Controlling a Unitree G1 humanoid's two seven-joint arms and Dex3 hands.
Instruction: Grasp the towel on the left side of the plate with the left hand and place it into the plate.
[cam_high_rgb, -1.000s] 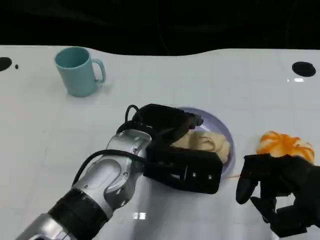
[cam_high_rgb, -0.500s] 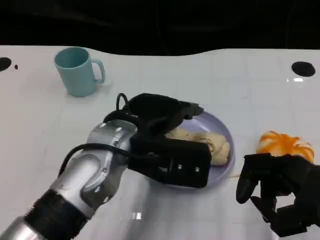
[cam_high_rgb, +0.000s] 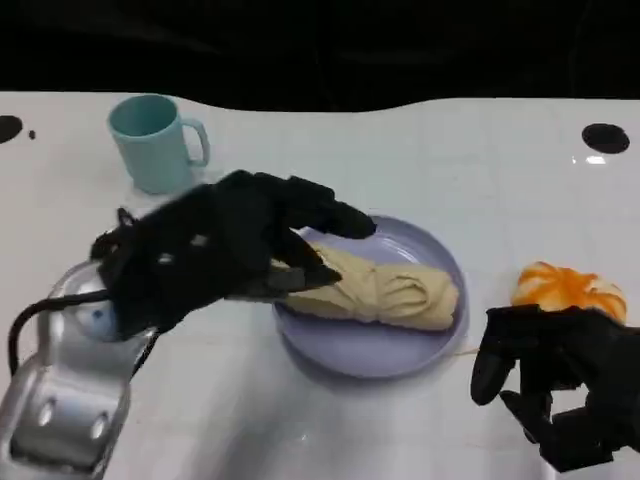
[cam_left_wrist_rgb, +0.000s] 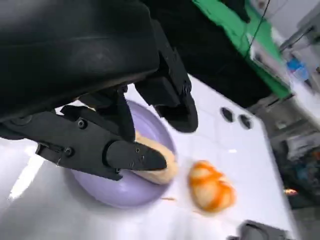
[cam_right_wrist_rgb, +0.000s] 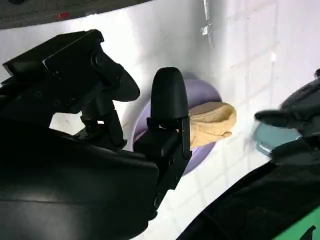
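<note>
The left hand (cam_high_rgb: 215, 255) is pulling back off the purple plate (cam_high_rgb: 375, 350) with its fingers spread and holding nothing — the beige towel (cam_high_rgb: 385, 290) is lying released inside the plate — so the placing is looking done, while the right hand (cam_high_rgb: 560, 385) is resting half-curled and empty.

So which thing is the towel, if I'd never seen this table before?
Start at the white table and find the round lavender plate near its middle. The towel is the beige, crumpled roll lying across that plate, by the left hand. It is soft cloth, unlike the teal mug or the orange-and-white object.
</note>
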